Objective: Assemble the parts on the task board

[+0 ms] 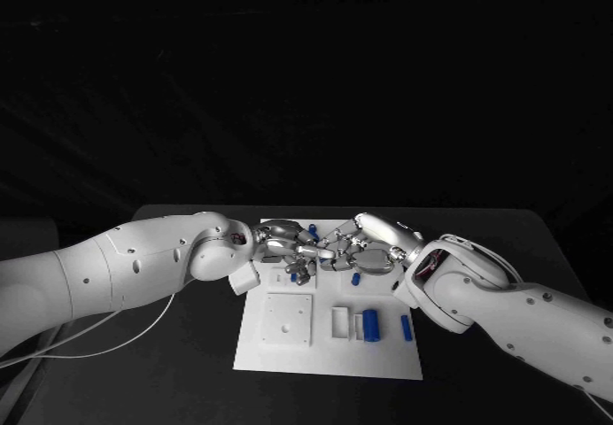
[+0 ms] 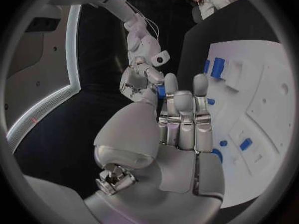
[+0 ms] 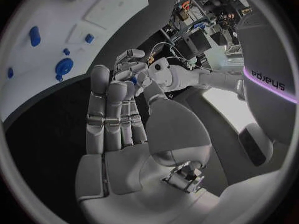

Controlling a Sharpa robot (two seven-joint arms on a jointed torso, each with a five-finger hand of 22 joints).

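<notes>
Head view: both robot hands [image 1: 326,251] meet over the task board [image 1: 384,359].

The left hand [image 1: 283,245] and right hand [image 1: 361,251] look like brushed silver metal with a soft satin sheen. Both arms wear smooth, glossy white plastic shells. In the middle of the frame the task board [image 1: 288,354] is flat matt white plastic, and the blue parts [image 1: 372,325] on it look like smooth moulded plastic. The table [image 1: 537,239] is dull matt black.
</notes>
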